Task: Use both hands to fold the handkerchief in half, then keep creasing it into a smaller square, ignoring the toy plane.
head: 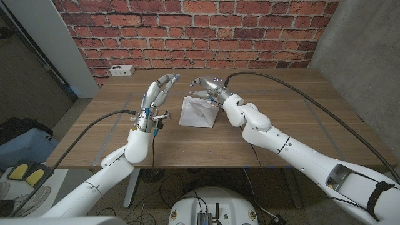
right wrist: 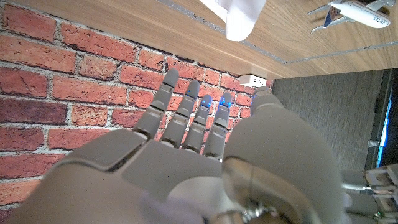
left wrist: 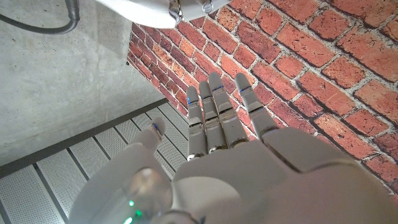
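while the left hand [head: 156, 97] hovers open with fingers straight beside the toy plane [head: 160, 116], the white handkerchief [head: 197, 111] lies folded mid-table with the right hand [head: 206, 84] open above its far edge, power strip [head: 121, 70] beyond.

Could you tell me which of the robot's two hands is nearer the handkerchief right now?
The right hand, hovering over the handkerchief's far edge. The left hand is raised beside the cloth, above the toy plane.

White handkerchief [head: 197, 111] folded, rumpled, mid-table – toy plane [head: 161, 116] just left.
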`<action>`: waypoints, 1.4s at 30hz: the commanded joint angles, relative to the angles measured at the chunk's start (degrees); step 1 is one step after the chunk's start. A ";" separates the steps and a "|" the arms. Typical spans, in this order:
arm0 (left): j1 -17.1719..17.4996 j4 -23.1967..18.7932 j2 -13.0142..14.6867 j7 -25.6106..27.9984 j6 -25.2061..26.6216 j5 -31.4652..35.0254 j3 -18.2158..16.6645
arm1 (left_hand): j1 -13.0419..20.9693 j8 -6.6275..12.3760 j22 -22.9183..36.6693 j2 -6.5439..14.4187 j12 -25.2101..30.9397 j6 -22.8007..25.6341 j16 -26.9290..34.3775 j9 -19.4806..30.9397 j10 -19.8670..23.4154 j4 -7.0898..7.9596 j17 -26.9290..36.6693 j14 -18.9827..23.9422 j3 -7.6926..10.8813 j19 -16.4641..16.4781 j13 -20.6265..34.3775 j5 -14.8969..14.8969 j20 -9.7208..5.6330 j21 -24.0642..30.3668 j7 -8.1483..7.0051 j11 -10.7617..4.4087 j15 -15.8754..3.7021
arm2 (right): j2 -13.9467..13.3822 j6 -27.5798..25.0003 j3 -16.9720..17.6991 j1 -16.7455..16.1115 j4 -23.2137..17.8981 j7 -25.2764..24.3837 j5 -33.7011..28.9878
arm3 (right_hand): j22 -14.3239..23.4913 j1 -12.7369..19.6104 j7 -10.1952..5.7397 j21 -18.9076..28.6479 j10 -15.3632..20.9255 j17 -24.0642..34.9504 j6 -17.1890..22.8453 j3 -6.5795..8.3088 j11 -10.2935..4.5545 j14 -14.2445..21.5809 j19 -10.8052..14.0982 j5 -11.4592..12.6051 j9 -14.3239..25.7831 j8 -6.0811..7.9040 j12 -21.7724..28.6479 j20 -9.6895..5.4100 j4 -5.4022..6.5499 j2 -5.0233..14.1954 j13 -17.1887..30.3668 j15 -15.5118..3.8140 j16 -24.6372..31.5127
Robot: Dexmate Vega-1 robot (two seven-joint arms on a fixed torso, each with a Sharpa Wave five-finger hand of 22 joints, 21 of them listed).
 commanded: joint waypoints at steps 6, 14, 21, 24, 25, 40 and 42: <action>0.29 1.73 -4.44 0.06 -5.33 2.65 -2.78 | -0.69 -0.51 -0.08 -0.26 -0.70 0.02 -0.68 -0.38 -0.55 -0.91 -0.44 -0.96 0.05 -0.84 0.01 -0.05 0.63 -0.12 0.71 1.09 1.32 | 2.84 -8.14 -5.67 3.62 4.24 1.02 -1.91 | 0.16 -1.92 0.54 -0.30 -0.43 0.07 0.30 -1.13 0.04 -0.36 -0.19 -0.14 0.23 0.13 0.35 0.40 0.23 -0.75 0.21 -3.25 0.11; 0.36 2.00 -5.13 -0.86 -5.64 2.59 -3.40 | -1.02 -0.79 -0.25 -0.29 -0.96 0.23 -0.91 -0.63 -0.73 -1.17 -0.65 -1.37 -0.07 -1.44 -0.09 -0.11 0.95 -0.26 0.88 1.53 1.80 | 3.95 -10.44 -7.71 5.11 5.67 1.66 -2.08 | 0.17 -3.02 0.71 -0.37 -0.42 0.06 0.68 -1.70 0.31 -0.35 -0.09 -0.11 0.26 0.27 0.50 0.59 0.52 -1.08 0.22 -3.04 0.17; 0.35 2.23 -5.61 -1.30 -5.77 2.64 -3.81 | -1.06 -1.04 -0.39 -0.43 -1.14 0.33 -1.17 -0.82 -0.72 -1.59 -0.98 -1.64 -0.08 -1.52 -0.25 -0.15 1.07 -0.24 1.26 2.34 2.78 | 5.19 -11.78 -9.31 6.07 7.06 2.06 -1.48 | 0.17 -2.98 0.61 -0.38 -0.32 0.09 0.75 -1.72 0.49 -0.22 0.09 0.02 0.27 0.28 0.61 0.57 0.25 -1.06 0.22 -3.04 0.32; 0.34 2.25 -5.66 -1.62 -5.62 2.62 -3.92 | -1.12 -1.22 -0.49 -0.50 -1.35 0.39 -1.43 -0.96 -0.79 -1.85 -1.24 -1.99 -0.11 -1.61 -0.44 -0.20 1.20 -0.24 1.37 2.71 3.46 | 5.82 -12.82 -10.43 6.75 7.86 2.09 -2.18 | 0.17 -2.72 0.64 -0.43 -0.40 0.10 0.49 -1.65 0.49 -0.29 0.06 0.08 0.28 0.16 0.61 0.59 -0.03 -1.03 0.23 -3.05 0.34; 0.34 2.27 -5.67 -1.67 -5.65 2.64 -3.96 | -1.17 -1.31 -0.51 -0.48 -1.38 0.30 -1.45 -0.99 -0.78 -1.86 -1.28 -2.00 -0.12 -1.63 -0.48 -0.21 1.24 -0.24 1.46 2.90 3.47 | 6.05 -13.18 -10.62 6.92 8.05 2.20 -2.15 | 0.17 -2.70 0.63 -0.43 -0.42 0.11 0.46 -1.64 0.49 -0.30 0.06 0.09 0.28 0.15 0.61 0.62 -0.05 -1.02 0.23 -3.03 0.35; 0.28 2.69 -5.96 -1.90 -5.85 2.82 -4.37 | -1.22 -1.64 -0.82 -0.33 -1.83 1.04 -1.94 -1.32 -0.96 -2.63 -2.11 -2.24 0.08 -1.96 -0.80 -0.28 1.41 -0.26 2.33 4.14 4.36 | 7.81 -16.62 -14.63 9.64 11.25 2.85 -4.22 | 0.17 -4.67 1.76 -0.36 0.07 -0.05 1.18 -2.97 1.04 0.69 0.95 -0.02 0.31 0.40 0.96 0.76 0.16 -2.30 0.23 -2.85 0.79; 0.28 2.70 -5.95 -1.91 -5.83 2.86 -4.45 | -1.21 -1.74 -0.86 -0.31 -1.83 0.99 -1.94 -1.35 -0.85 -2.74 -2.22 -2.12 0.12 -1.99 -0.84 -0.29 1.40 -0.26 2.38 4.34 4.57 | 7.96 -16.52 -15.00 9.94 11.58 3.11 -4.10 | 0.17 -4.85 1.74 -0.38 0.04 -0.05 1.19 -3.07 1.06 0.91 0.98 0.00 0.31 0.39 0.95 0.76 0.18 -2.36 0.23 -2.83 0.89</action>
